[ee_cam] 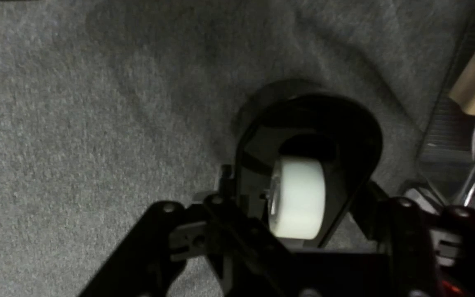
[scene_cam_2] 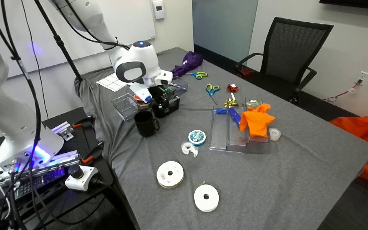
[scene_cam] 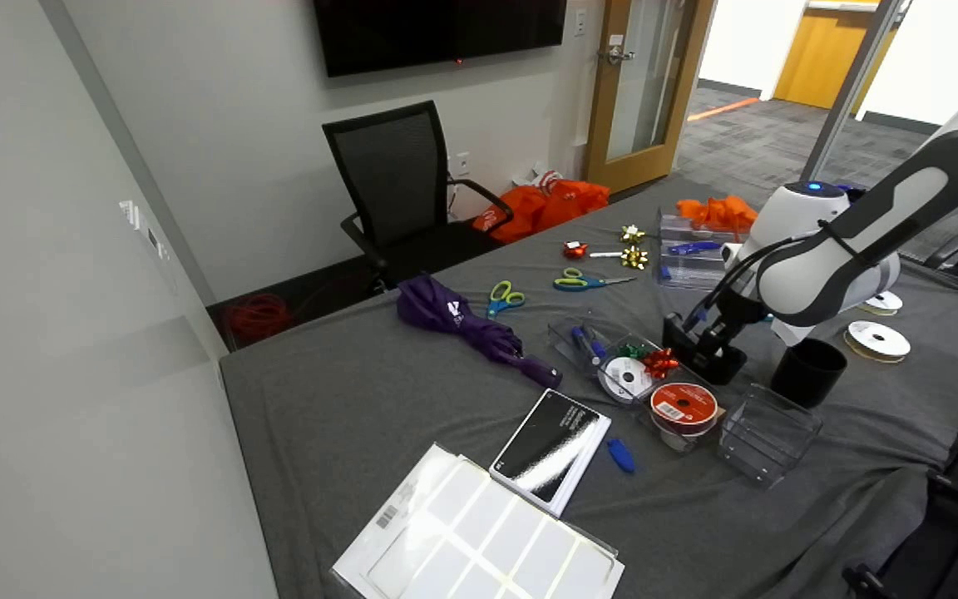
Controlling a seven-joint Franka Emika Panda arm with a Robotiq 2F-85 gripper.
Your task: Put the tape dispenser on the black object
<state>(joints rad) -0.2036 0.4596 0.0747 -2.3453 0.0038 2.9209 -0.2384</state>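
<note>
The black tape dispenser (ee_cam: 351, 140), with a pale tape roll (ee_cam: 301, 198) in it, stands on the grey cloth. It also shows in both exterior views, partly hidden by the gripper (scene_cam: 727, 366) (scene_cam_2: 172, 108). My gripper (ee_cam: 298, 185) is lowered around it, one finger on each side, close to its walls. Whether the fingers press on it, I cannot tell. The gripper shows dark against it in both exterior views (scene_cam: 705, 343) (scene_cam_2: 162, 101). A white box with a glossy black top (scene_cam: 552, 441) lies flat on the table, a black object. A black mug (scene_cam: 810, 374) (scene_cam_2: 145, 123) stands beside the dispenser.
A clear tray (scene_cam: 579, 333) with pens, bows and a ribbon spool stands next to the dispenser. An empty clear bin (scene_cam: 770, 433) stands near the mug. A white label sheet (scene_cam: 479, 532) adjoins the black-topped box. A purple umbrella (scene_cam: 471, 324) and scissors (scene_cam_2: 211, 89) lie further off.
</note>
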